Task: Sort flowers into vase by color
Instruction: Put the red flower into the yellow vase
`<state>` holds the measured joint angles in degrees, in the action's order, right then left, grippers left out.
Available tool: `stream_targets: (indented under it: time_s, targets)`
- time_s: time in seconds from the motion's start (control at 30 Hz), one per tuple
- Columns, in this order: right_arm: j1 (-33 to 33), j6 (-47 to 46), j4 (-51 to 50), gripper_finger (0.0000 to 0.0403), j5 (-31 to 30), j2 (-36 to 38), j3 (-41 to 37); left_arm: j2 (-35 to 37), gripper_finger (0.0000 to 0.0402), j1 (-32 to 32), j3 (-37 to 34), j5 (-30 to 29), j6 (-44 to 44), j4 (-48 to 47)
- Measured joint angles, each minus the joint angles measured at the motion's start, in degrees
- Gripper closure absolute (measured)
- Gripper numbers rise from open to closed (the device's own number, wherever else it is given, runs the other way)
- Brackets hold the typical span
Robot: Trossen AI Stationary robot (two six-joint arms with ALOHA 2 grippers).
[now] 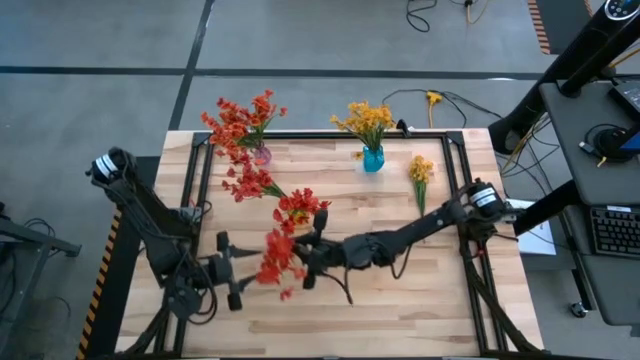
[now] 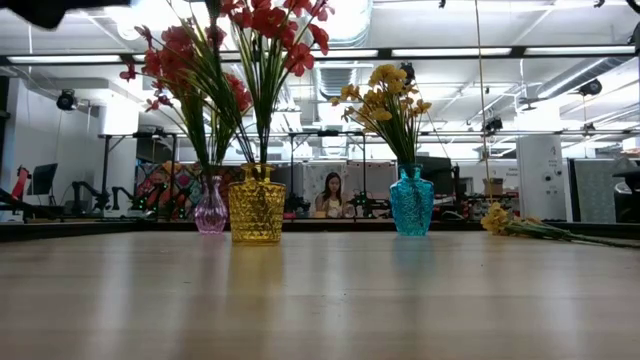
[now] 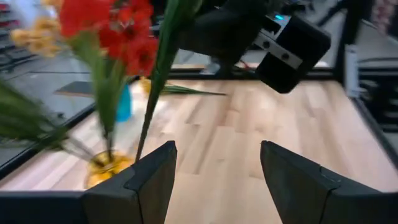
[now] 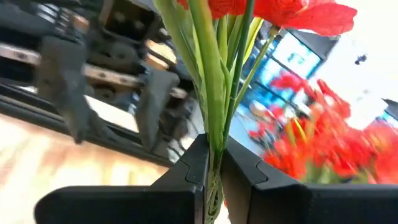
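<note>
My right gripper [image 1: 312,256] reaches level toward the table's left and is shut on a red-orange flower sprig [image 1: 275,262] held over the table's middle. My left gripper [image 1: 230,272] stands open just left of that sprig, with the sprig's stem [image 3: 152,106] ahead of its fingers. A yellow vase [image 1: 297,216] and a pink vase [image 1: 262,155] hold red flowers. A blue vase [image 1: 373,158] holds yellow flowers. A yellow sprig [image 1: 420,176] lies flat on the table at the right. My right gripper pinches the sprig's bundled green stems [image 4: 214,155] between its two fingers, which lie across them. The fingers come level from the table's right side. The stems rise from the fingers to the red blossoms [image 4: 292,12]. The sprig is tilted and lifted clear of the table.
The three vases stand in a loose row across the far half of the table [image 1: 420,320]. In the low view they are the pink [image 2: 210,213], yellow [image 2: 256,208] and blue vase [image 2: 412,203]. Bare wood lies along the near edge. A black frame edges the tabletop.
</note>
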<state>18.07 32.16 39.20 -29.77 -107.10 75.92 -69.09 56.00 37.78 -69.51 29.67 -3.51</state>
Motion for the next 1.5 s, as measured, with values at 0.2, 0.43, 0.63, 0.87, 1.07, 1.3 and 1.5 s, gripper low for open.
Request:
stream_targets:
  time_s: [0.2, 0.43, 0.63, 0.87, 1.07, 1.3, 1.5]
  targets:
    - [-4.19, -3.41, 0.0, 0.0381, -0.5, 0.03, -0.09, 3.22, 0.0184, 0.05, -5.62, -2.63, 3.0, 1.55]
    - [-6.39, -4.52, -0.91, 0.0381, -0.34, 0.1, -0.13, 2.39, 0.0184, 0.03, -7.49, -3.46, 4.52, 1.49]
    - [-6.49, -3.14, -1.32, 0.0381, -1.99, 0.12, -0.15, 1.32, 0.0184, 0.01, -7.14, -3.52, 4.19, 1.46]
    - [-6.48, -1.68, -2.83, 0.0381, -3.46, 0.12, -0.17, 1.04, 0.0184, 0.01, -6.86, -3.54, 3.89, 1.37]
    - [-6.48, -3.36, -6.14, 0.0381, -3.41, 0.12, -0.2, 1.04, 0.0184, 0.01, -6.86, -3.56, 3.89, 1.33]
    - [-6.48, -3.6, -6.27, 0.0381, -3.38, 0.14, -0.22, 1.04, 0.0184, 0.01, -6.86, -3.59, 3.89, 1.31]
    - [-6.85, -4.54, -6.29, 0.0381, -3.29, 0.14, -0.22, 1.04, 0.0184, 0.01, -6.84, -3.59, 3.89, 1.29]
